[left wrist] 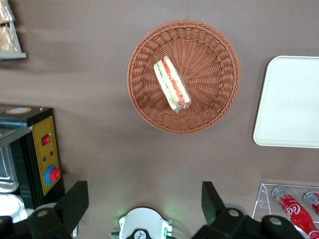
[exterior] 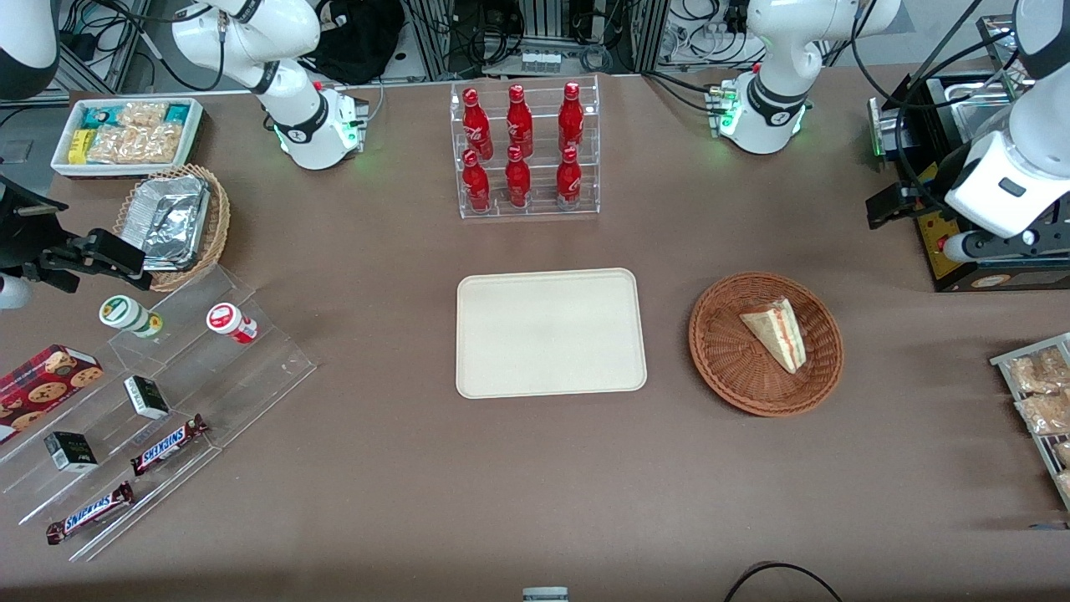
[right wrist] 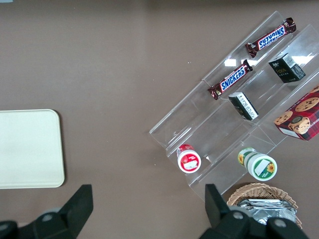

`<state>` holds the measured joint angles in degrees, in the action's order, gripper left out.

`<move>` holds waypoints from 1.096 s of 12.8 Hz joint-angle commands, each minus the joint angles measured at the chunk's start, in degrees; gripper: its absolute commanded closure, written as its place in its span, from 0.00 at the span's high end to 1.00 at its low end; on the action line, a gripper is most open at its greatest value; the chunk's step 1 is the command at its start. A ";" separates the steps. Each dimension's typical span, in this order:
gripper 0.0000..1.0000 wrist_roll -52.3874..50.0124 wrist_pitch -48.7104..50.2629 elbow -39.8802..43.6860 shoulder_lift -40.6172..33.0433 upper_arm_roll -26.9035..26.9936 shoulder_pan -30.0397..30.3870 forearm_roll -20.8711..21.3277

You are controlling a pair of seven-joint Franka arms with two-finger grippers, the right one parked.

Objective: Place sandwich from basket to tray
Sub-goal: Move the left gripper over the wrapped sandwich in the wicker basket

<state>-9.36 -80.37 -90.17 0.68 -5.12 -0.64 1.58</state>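
One sandwich lies in the reddish-brown wicker basket, a pale triangular wedge resting on its side, clear of the rim; in the left wrist view its red and green filling layers face up at the camera. The basket sits on the brown table toward the working arm's end, just beside the cream tray but apart from it, with a strip of bare cloth between them.

The left arm's gripper hangs well above the table, farther from the front camera than the basket and nearer the arm's base. Its two black fingers stand wide apart with nothing between them. In the front view the wrist shows over a black box with a yellow control panel.

Farther from the front camera than the tray stands a clear rack of six red soda bottles. Toward the parked arm's end lie a clear stepped display with two Snickers bars, small dark boxes, two capped cups and a cookie box, a tan basket of foil packs, and a white bin of snack packets. Bagged snacks on a rack sit at the working arm's table edge.
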 commanded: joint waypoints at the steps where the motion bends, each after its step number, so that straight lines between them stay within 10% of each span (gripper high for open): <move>1: 1.00 2.14 -0.84 0.34 0.29 0.03 -0.07 0.79; 14: 1.00 1.10 -31.05 -24.60 4.15 0.03 -0.86 0.09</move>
<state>-8.14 -106.49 -110.39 6.30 -5.19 -1.22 1.57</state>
